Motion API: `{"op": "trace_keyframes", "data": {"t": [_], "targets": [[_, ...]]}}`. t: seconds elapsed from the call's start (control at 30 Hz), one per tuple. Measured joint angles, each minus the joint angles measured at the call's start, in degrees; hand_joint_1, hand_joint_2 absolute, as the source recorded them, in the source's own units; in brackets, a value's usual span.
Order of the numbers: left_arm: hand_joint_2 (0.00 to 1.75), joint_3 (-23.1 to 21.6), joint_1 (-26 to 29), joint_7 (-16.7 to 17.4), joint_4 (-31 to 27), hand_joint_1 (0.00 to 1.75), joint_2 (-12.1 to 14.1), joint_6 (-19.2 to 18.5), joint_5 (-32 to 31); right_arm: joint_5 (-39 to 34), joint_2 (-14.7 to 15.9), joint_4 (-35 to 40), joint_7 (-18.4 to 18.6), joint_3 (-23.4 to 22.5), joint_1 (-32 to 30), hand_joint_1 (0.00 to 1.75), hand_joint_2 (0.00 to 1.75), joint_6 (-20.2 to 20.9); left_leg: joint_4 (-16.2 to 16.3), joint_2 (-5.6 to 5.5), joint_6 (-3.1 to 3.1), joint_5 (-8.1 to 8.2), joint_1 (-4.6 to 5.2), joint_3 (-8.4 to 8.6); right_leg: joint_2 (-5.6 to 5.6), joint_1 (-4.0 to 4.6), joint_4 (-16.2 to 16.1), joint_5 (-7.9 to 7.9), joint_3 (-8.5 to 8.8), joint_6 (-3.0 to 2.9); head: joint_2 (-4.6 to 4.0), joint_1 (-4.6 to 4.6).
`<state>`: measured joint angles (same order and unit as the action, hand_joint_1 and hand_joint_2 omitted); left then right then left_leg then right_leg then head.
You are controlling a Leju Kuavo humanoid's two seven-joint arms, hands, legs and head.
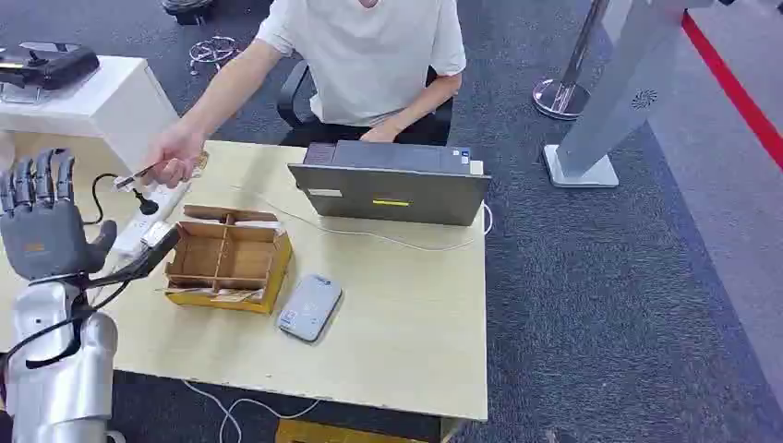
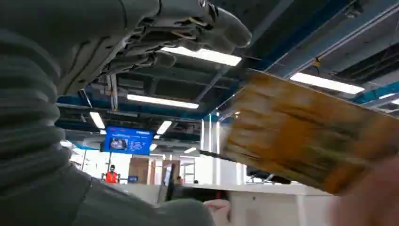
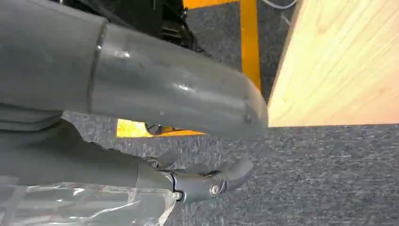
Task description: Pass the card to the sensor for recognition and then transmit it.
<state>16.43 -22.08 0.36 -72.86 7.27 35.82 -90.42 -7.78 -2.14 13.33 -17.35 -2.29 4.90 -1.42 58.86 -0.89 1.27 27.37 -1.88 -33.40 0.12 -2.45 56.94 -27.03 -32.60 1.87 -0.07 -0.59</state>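
So the robot's left hand (image 1: pixel 42 221) is raised upright over the near left corner of the light wooden table (image 1: pixel 406 314), fingers straight and spread, holding nothing. The card, a thin yellow-brown patterned one (image 1: pixel 138 174), is pinched in the person's hand (image 1: pixel 174 155), which reaches in over the far left edge of the table; in the left wrist view that card (image 2: pixel 306 136) is a blurry slab just beside the robot's fingers (image 2: pixel 188 23), apart from them. The small flat grey sensor pad (image 1: pixel 309 306) lies on the table toward the near edge, just beside the open brown-and-yellow cardboard divider box (image 1: pixel 229 258). An open grey laptop (image 1: pixel 392 182) sits at the far edge in front of the seated person. The right hand (image 3: pixel 207 181) hangs below the table edge over grey carpet, fingers look stretched out, nearly straight
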Motion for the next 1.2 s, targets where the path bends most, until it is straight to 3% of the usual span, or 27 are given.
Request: {"op": "trace_keyframes", "data": {"t": [0.1,0.23,0.57,0.6,1.2], "targets": [[1.75,-4.8,-4.6,2.2,5.5,0.00,2.3,-0.3,5.8,0.2,0.0,-0.2,0.5,0.0,0.0,0.00,0.00,0.0,0.0,0.14,-0.02,-0.01,0.03,-0.02,0.20,-0.03,0.0,0.02,-0.07,0.03,0.00,0.02],[1.75,-9.6,-9.3,3.1,11.3,0.00,4.9,-0.5,6.4,0.4,0.0,-0.3,1.0,0.0,0.1,0.00,0.00,0.1,0.0,0.06,-0.04,0.01,0.03,-0.11,0.12,-0.02,-0.1,-0.01,-0.10,0.07,0.00,0.09],[1.75,-13.9,-13.5,3.1,16.6,0.00,6.5,-0.5,6.5,0.5,0.0,-0.4,1.3,-0.1,0.1,0.00,0.00,0.1,0.0,0.10,-0.04,0.02,0.02,-0.18,0.16,-0.02,-0.1,-0.01,-0.18,0.07,0.00,0.07],[1.75,-14.2,-13.8,2.9,16.9,1.75,6.5,-0.5,6.6,0.6,0.0,-0.4,1.4,-0.1,0.1,0.00,0.00,0.2,0.0,0.10,-0.04,0.02,0.03,-0.18,0.17,-0.02,-0.1,-0.01,-0.18,0.07,0.00,0.07],[1.75,-18.8,-14.2,1.8,18.0,1.75,6.3,-2.7,8.7,0.5,0.0,-1.1,2.2,-0.7,0.0,0.00,0.00,0.2,0.0,0.12,-0.03,0.02,0.02,-0.20,0.19,-0.02,-0.1,-0.01,-0.24,0.07,0.00,0.07]]}}
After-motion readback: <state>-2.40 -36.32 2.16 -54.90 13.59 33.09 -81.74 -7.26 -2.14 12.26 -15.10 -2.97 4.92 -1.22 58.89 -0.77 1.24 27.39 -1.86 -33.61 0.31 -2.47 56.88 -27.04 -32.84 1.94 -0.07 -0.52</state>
